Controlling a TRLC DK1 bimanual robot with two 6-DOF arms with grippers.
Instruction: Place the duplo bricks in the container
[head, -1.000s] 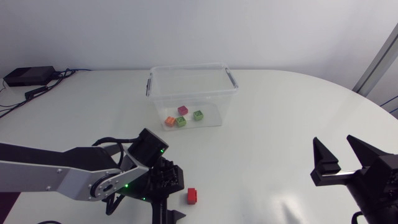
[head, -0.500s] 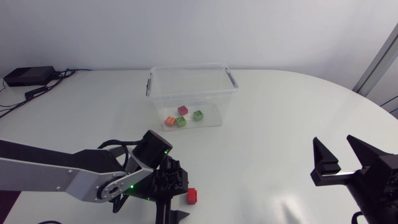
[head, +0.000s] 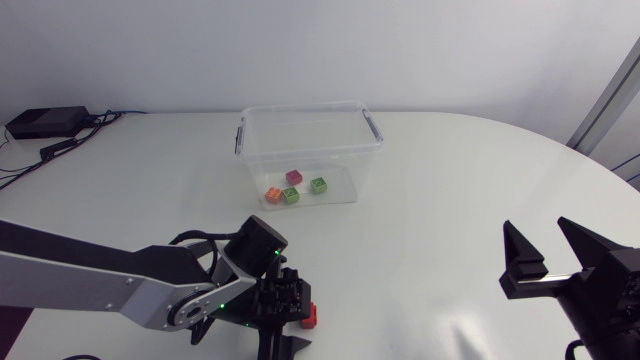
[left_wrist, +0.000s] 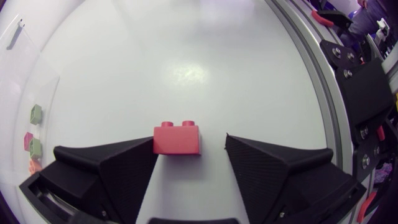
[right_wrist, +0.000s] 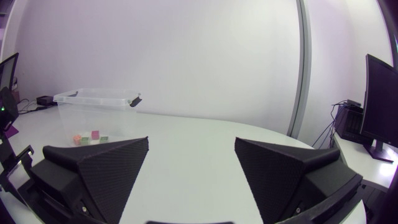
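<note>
Step in hand: pickup of the last loose piece. The small red two-stud duplo brick (left_wrist: 177, 138) lies on the white table (head: 450, 200) near its front edge, well apart from the clear plastic lidless container with grey side clips (head: 305, 108). The left gripper (left_wrist: 189, 144) is lowered over the brick with its fingers spread. In the left wrist view the brick sits between them, off centre. It touches the tip of the finger on the container's side, and a clear gap stands between it and the other finger, so nothing is grasped. Four bricks lie on the container floor: one orange brick (head: 272, 194), two green bricks (head: 290, 196) and one magenta brick (head: 294, 177). By that count the task appears nearly complete. The right gripper (right_wrist: 192, 142) hovers over the table on the right side, well apart from the work, spread wide and holding nothing. The next move, in my judgement, calls for closing the left fingers squarely on the brick's two side faces. The one-sided contact may push or turn the brick as the far finger comes in. The brick would then be lifted over the container's near wall and let go inside. Markings: no brand, label or writing can be read on the brick, container or arms.
</note>
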